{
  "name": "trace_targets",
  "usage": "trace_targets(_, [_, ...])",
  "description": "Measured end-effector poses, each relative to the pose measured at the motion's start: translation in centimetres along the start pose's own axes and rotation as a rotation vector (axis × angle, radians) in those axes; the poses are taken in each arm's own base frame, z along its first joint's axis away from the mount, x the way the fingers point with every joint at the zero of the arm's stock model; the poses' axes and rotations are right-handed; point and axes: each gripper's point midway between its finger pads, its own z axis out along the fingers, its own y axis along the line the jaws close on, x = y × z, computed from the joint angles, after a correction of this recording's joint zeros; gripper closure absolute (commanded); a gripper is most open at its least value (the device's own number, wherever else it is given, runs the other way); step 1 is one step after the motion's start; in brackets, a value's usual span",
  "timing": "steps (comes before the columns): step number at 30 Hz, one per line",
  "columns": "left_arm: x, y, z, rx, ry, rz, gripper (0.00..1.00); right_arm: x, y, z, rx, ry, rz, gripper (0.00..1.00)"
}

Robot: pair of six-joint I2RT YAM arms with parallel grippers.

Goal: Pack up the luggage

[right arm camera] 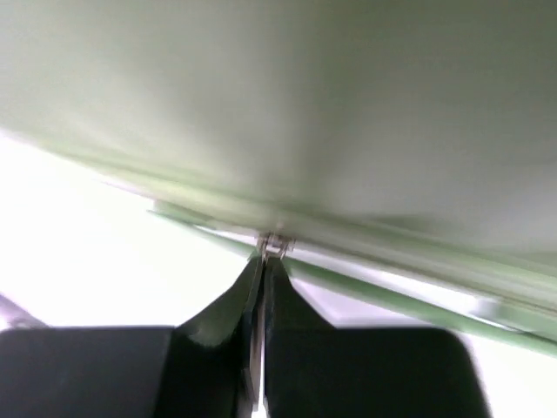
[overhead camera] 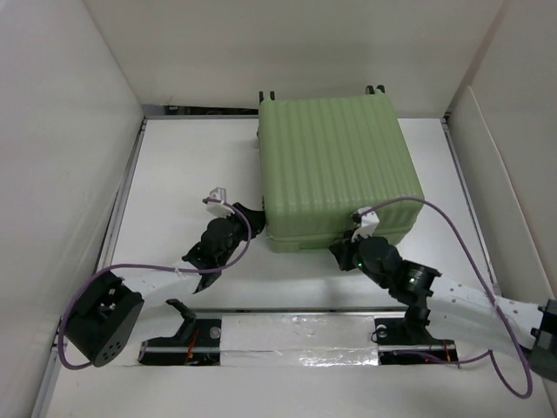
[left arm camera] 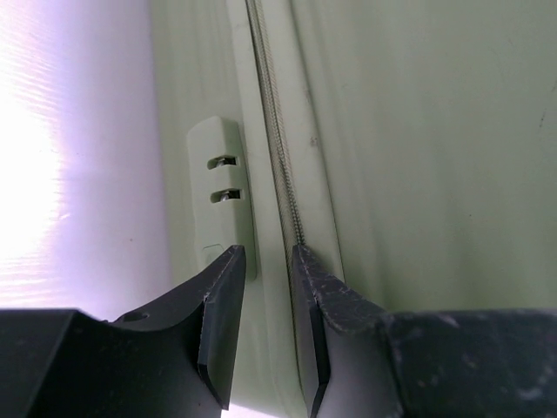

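Note:
The luggage [overhead camera: 335,157] is a large pale green ribbed suitcase lying flat and closed on the white table, at the middle back. My left gripper [overhead camera: 254,216] is at its near left corner. In the left wrist view the left gripper [left arm camera: 265,252] is slightly open, its fingertips on either side of a shell strip beside the zipper [left arm camera: 283,174], next to a pale slotted lock block [left arm camera: 222,187]. My right gripper [overhead camera: 341,250] is at the luggage's front edge. In the right wrist view the right gripper [right arm camera: 265,259] is shut on the metal zipper pull [right arm camera: 274,244].
White walls enclose the table on the left, back and right. The luggage's caster wheels [overhead camera: 376,89] point to the back wall. Purple cables [overhead camera: 470,252] loop from both wrists. A foil-taped strip [overhead camera: 296,335] runs along the near edge between the arm bases.

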Motion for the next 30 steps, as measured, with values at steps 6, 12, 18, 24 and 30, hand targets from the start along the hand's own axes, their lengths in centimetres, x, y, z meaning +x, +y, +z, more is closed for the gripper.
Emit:
trace_targets(6, [1.3,-1.3,0.7,0.022,-0.011,-0.013,0.73,1.1,8.2,3.6,-0.114,0.042,-0.096,1.00])
trace_targets(12, [3.0,-2.1,0.9,0.016,0.037,0.037,0.37,0.9,9.9,4.4,-0.137,0.034,-0.149,1.00])
trace_targets(18, [-1.6,-1.4,0.0,-0.001,-0.029,-0.014,0.22,0.5,6.2,1.0,-0.178,0.015,-0.124,1.00])
trace_targets(24, [-12.3,-2.5,4.0,-0.022,-0.213,-0.090,0.17,1.1,5.5,-0.2,-0.209,0.037,-0.123,1.00])
trace_targets(30, [-19.3,-9.3,14.3,0.126,-0.183,-0.082,0.11,1.1,5.6,-0.2,-0.215,0.041,-0.124,1.00])
